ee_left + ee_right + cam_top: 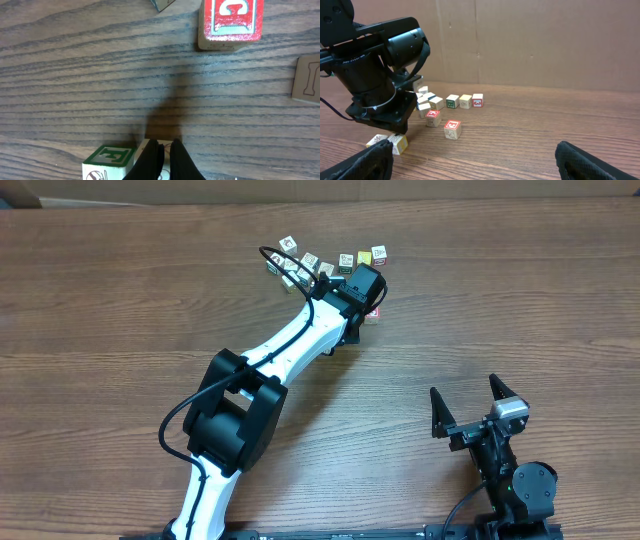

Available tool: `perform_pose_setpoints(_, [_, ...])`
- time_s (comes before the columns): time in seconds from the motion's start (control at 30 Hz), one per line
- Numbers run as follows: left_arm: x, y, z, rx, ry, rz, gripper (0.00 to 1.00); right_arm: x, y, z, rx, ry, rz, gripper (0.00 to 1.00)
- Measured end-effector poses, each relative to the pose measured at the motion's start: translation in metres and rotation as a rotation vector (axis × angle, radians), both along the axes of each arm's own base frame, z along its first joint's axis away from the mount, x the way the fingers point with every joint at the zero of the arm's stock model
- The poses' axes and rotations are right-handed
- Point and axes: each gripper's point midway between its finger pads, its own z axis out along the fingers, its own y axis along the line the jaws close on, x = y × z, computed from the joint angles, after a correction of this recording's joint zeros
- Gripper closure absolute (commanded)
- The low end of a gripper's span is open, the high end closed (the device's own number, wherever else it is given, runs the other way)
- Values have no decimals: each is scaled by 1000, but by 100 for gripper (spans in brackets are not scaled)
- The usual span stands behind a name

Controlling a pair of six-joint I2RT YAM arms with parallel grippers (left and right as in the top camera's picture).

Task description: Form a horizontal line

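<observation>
A short row of small wooden cubes (362, 257) lies at the far middle of the table; in the right wrist view (465, 101) it shows green-marked, cream and red-faced cubes side by side. My left gripper (370, 302) reaches down just in front of that row. In the left wrist view its fingers (162, 152) are shut, tips against a whitish cube (147, 147) beside a green-lettered cube (110, 157). A red-faced cube (230, 22) lies ahead of them. My right gripper (464, 388) is open and empty near the front right, far from the cubes.
A loose cluster of more cubes (300, 265) lies left of the row, partly under the left arm. Two red-topped cubes (452, 128) stand apart nearer the front. A brown wall (545, 40) backs the table. The left arm (290, 345) crosses the table's middle.
</observation>
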Motion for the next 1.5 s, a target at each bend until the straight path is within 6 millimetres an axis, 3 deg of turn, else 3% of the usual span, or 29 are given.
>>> perform_pose_setpoints(1.2, [2,-5,0,-24,-7,-3,96,0,0,0,0,0,0,0])
perform_pose_setpoints(1.5, [12,10,2,-12,-25,31,96,0,0,0,0,0,0,0])
